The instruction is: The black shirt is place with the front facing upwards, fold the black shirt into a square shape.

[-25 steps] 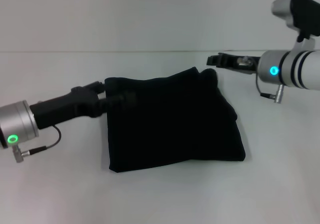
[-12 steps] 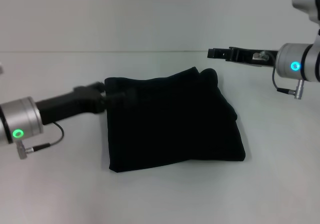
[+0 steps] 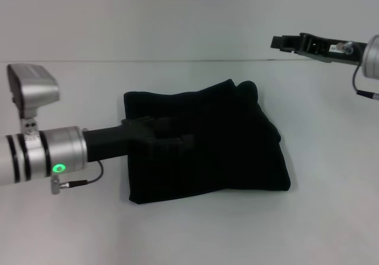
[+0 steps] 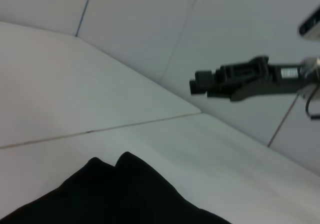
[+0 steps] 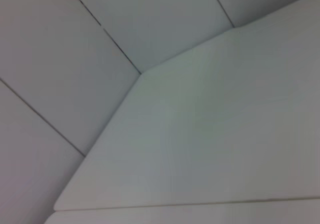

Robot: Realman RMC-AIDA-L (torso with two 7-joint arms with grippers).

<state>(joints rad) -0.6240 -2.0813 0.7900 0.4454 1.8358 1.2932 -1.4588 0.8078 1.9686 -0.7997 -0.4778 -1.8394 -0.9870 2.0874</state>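
Beneath the left pincer (image 3: 177, 141), gap unreadable, the black shirt (image 3: 225, 152) folded; right pincer (image 3: 281, 41) aloft, well apart.

We see a plain white table (image 3: 195, 235) filling the head view, a thin dark seam running across it. In the left wrist view the wall is made of large flat panels (image 4: 135, 24) parted by narrow seams — one seam looks bluish. The right wrist view shows the same panelled wall and the white tabletop's corner. The light is soft and even — shadows are faint.
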